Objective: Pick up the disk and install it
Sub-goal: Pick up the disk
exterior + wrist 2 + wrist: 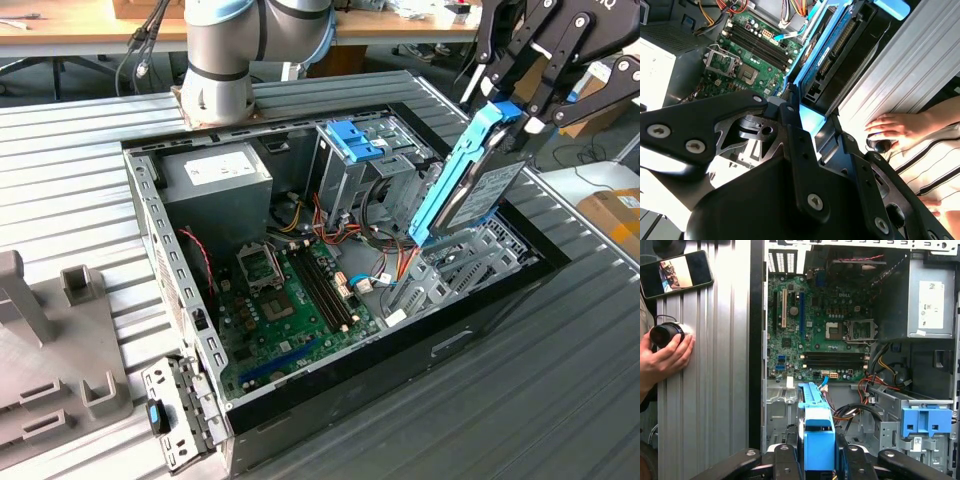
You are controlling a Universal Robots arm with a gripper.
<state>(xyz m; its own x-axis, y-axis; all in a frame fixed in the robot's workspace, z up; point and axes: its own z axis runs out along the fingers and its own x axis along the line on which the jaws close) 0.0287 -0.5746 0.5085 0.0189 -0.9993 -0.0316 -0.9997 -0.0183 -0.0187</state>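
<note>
An open computer case [330, 405] lies on its side on the ribbed metal table [80, 140]. Inside it, from the exterior view's left, sit a grey power supply box [215, 180], the green motherboard [290, 310], and a tall metal cage topped by a blue clip [352, 140]. At the case's end nearest the table's edge on the exterior view's right, the tool [518, 112] is closed on the upper end of the disk [470, 185]. Its fingers [782, 460] pinch the blue rails from both sides. The disk hangs directly below the tool and appears not yet seated. Its long axis is steeply tilted, with the lower end aimed down at the grey drive bay [465, 270] and the upper end leaning outward. Beside the case, a person's hand [665, 352] rests on the table.
</note>
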